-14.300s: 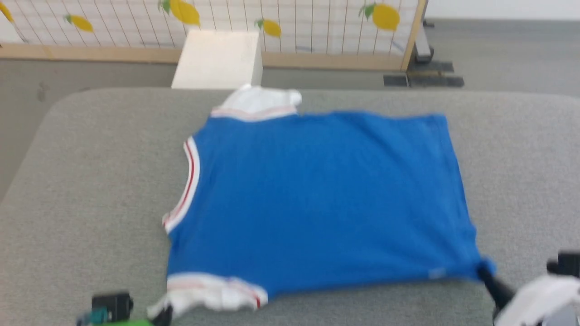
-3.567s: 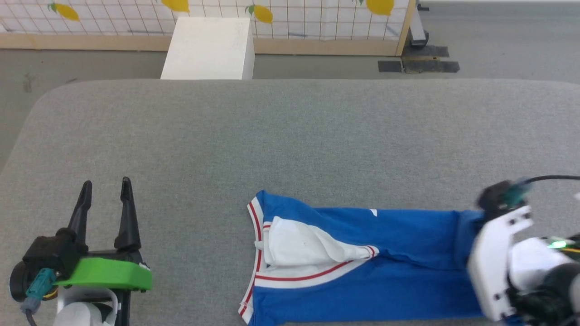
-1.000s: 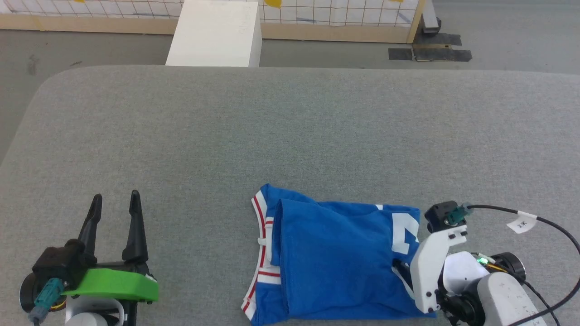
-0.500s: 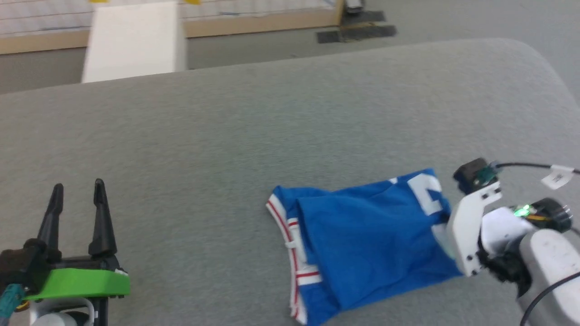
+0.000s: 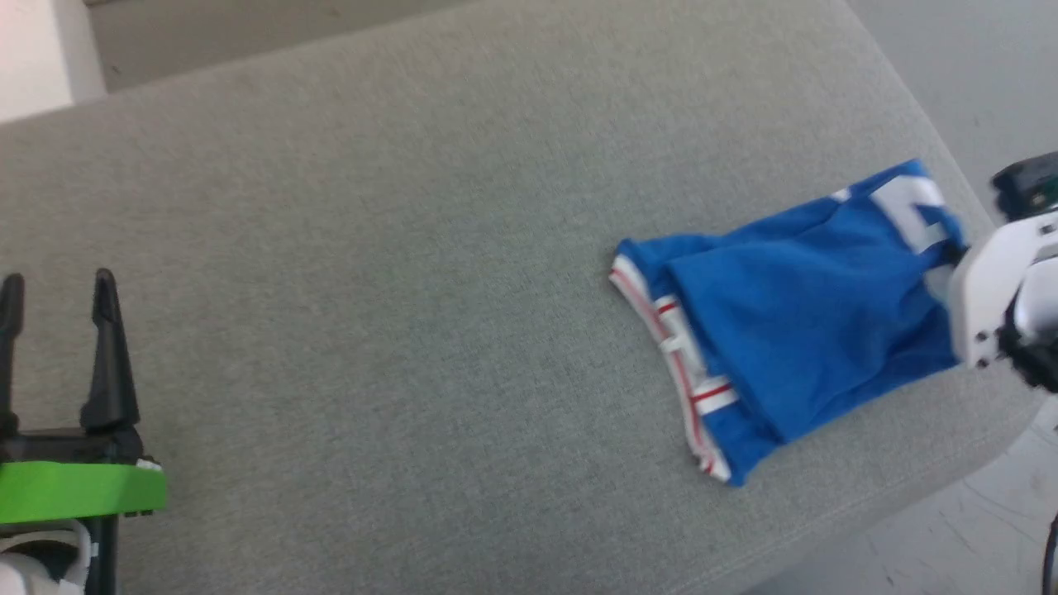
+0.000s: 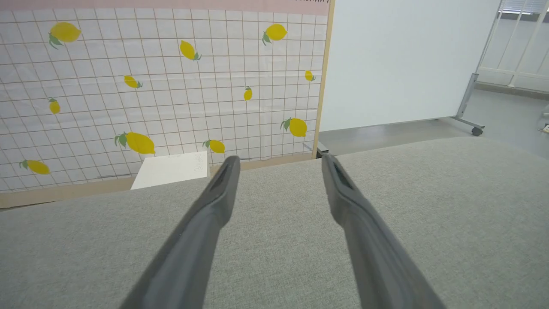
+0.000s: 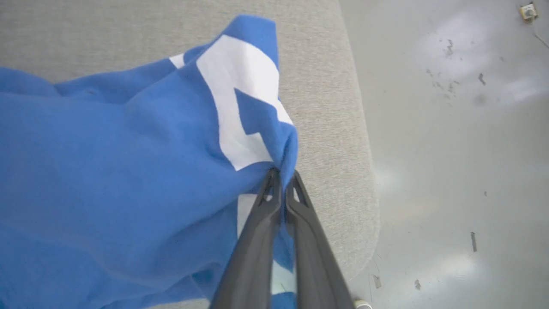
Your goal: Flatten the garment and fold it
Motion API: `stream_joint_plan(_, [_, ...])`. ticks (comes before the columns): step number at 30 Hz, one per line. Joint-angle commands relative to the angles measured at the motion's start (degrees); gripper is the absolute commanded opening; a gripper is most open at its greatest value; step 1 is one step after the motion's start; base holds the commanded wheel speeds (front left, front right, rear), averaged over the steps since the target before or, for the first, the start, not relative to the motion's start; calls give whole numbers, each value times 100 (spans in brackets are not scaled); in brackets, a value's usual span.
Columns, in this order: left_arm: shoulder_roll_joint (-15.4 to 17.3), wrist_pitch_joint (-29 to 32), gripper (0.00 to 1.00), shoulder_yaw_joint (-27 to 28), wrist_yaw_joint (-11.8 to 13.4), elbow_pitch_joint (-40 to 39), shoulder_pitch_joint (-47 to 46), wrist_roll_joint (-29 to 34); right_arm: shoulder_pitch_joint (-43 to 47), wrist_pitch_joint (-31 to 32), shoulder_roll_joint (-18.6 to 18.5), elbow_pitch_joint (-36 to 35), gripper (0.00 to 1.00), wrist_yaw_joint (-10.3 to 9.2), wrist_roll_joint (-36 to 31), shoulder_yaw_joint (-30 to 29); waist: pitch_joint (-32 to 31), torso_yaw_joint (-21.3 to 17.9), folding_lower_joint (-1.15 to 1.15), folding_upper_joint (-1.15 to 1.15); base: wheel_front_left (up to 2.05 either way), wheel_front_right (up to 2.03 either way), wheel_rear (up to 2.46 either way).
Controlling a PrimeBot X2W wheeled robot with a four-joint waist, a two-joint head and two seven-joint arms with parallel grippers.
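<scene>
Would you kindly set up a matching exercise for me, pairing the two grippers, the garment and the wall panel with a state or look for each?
Things:
1. left gripper
2. right gripper
3. garment
4. wall panel

States:
A. folded over, near the right end of the grey pad
B. fingers spread, nothing between them
C. white grid with yellow lemons
D. fingers shut on blue fabric

Pairs: 1-B, 2-D, 3-A, 4-C.
</scene>
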Motion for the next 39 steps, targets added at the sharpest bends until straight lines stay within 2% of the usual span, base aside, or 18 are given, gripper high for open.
stream_joint_plan(1, [99, 66, 100, 48, 22, -106, -86, 21, -192, -95, -11, 124, 0, -11, -106, -131, 818, -299, 0, 0, 0, 0, 0])
stream_joint_plan(12, [461, 413, 100, 387, 65, -652, -137, -86, -771, -633, 57, 959, 0, -11, -970, -1838, 1496, 37, 0, 0, 0, 0, 0])
stream_joint_plan(13, [480, 422, 100, 409, 65, -674, -134, -101, -805, -678, 96, 985, 4, -11, -1092, -2013, 1520, 51, 0, 0, 0, 0, 0])
stream_joint_plan(14, [488, 422, 100, 423, 67, -682, -132, -112, -830, -719, 134, 995, 65, -11, -1186, -2138, 1529, 61, 0, 0, 0, 0, 0])
stream_joint_plan(15, [497, 421, 100, 432, 66, -683, -128, -122, -855, -793, 164, 984, 100, -11, -1318, -2272, 1530, 74, 0, 0, 0, 0, 0])
stream_joint_plan(20, [455, 327, 100, 364, 79, -549, -144, -131, -924, -1027, 245, 919, 100, -11, -1552, -2631, 1331, 177, 0, 0, 0, 0, 0])
stream_joint_plan(23, [360, 190, 100, 246, 83, -367, -193, -139, -980, -1286, 193, 659, 100, -11, -1374, -2691, 1064, 308, 0, 0, 0, 0, 0])
stream_joint_plan(26, [248, 35, 100, 117, 86, -118, -248, -149, -983, -1593, 118, 224, 100, -11, -1021, -2572, 727, 471, 0, 0, 0, 0, 0])
stream_joint_plan(30, [24, -257, 100, -58, 114, 372, -311, -177, -882, -1986, 64, -824, 100, -11, -497, -2145, 16, 786, 0, 0, 0, 0, 0])
stream_joint_plan(34, [-141, -418, 100, -165, 135, 699, -334, -189, -779, -2134, 268, -1514, 100, -11, -165, -1772, -476, 1063, 0, 0, 0, 0, 0])
stream_joint_plan(39, [-296, -533, 100, -315, 165, 1004, -409, -136, -479, -2459, 837, -2129, 100, -11, -82, -1500, -910, 1452, 0, 0, 0, 0, 0])
